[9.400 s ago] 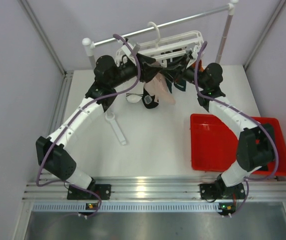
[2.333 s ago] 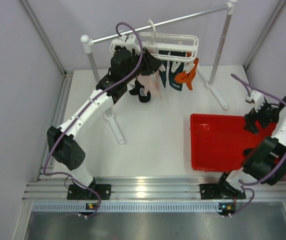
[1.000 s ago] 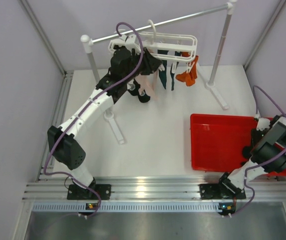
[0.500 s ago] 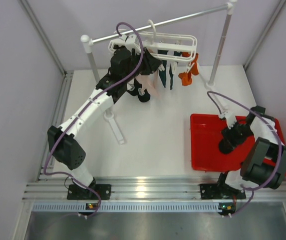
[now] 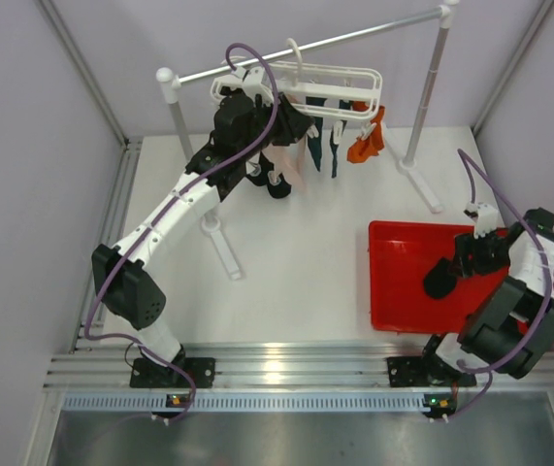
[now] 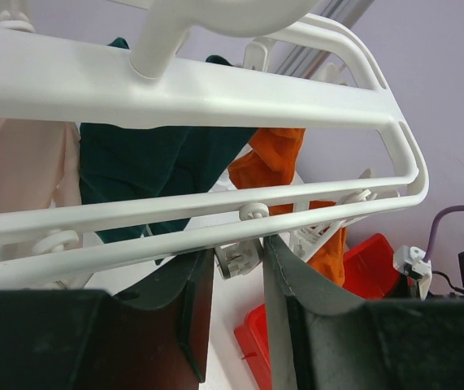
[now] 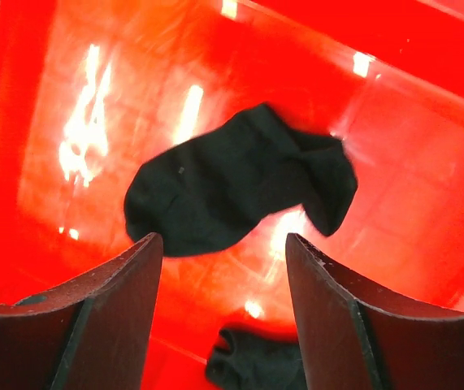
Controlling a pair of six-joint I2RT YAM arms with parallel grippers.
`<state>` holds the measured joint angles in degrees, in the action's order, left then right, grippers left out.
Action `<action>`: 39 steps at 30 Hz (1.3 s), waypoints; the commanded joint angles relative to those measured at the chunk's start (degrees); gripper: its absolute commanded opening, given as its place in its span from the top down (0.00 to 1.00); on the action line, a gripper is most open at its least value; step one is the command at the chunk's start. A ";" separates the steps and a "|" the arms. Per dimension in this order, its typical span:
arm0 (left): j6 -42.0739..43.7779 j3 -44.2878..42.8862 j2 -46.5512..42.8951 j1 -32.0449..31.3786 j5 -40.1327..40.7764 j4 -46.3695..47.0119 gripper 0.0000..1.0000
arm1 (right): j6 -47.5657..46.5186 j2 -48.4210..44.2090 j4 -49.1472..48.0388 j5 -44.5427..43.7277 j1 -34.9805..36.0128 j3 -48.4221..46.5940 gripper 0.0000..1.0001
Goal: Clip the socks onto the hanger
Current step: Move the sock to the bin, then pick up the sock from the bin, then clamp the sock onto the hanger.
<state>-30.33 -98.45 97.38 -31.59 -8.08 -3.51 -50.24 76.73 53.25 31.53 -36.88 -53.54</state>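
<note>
The white hanger point(image 5: 301, 85) hangs by its hook from the grey rail. Pale pink point(image 5: 294, 160), dark teal point(image 5: 321, 146), orange point(image 5: 364, 144) and black point(image 5: 277, 183) socks hang from its clips. My left gripper point(image 5: 291, 121) is up at the hanger. In the left wrist view it point(image 6: 236, 248) is shut on a small white clip point(image 6: 240, 260) under the lower rail point(image 6: 175, 207), with teal point(image 6: 142, 162) and orange point(image 6: 276, 162) socks behind. My right gripper point(image 5: 460, 267) is open over the red tray, above a loose black sock point(image 7: 240, 191). A second black sock point(image 7: 256, 361) lies nearer.
The red tray point(image 5: 403, 291) sits at the right front of the white table. The grey rail point(image 5: 306, 47) stands on two white-capped posts point(image 5: 173, 107) whose feet point(image 5: 223, 250) reach forward on the table. Grey walls close both sides.
My right arm has left the hanger, swung out to the far right, then come in over the red tray. My left gripper has stayed at the hanger. The hanging socks have swayed slightly.
</note>
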 commanded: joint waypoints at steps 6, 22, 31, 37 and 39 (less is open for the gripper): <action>0.36 -0.60 -1.23 0.83 1.31 2.45 1.00 | 8.13 6.76 -13.34 0.55 1.02 1.94 0.37; 0.62 0.28 -1.49 0.92 1.57 2.02 1.00 | 5.43 5.99 -18.20 -0.52 3.66 5.99 1.00; 0.62 0.19 -1.85 1.01 -0.10 1.75 1.00 | -11.97 -3.16 6.12 37.80 5.58 -7.36 1.00; 0.36 0.54 -2.02 1.18 -0.89 2.28 1.00 | -4.81 -6.23 2.85 42.65 18.85 -12.12 1.00; 0.18 0.63 -1.76 1.18 -1.15 2.19 1.00 | 7.18 -8.51 -9.35 42.21 24.19 -10.63 1.00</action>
<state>-30.26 -98.39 97.38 -31.18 -9.41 -3.49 -53.45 71.61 53.15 67.66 -18.06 -63.48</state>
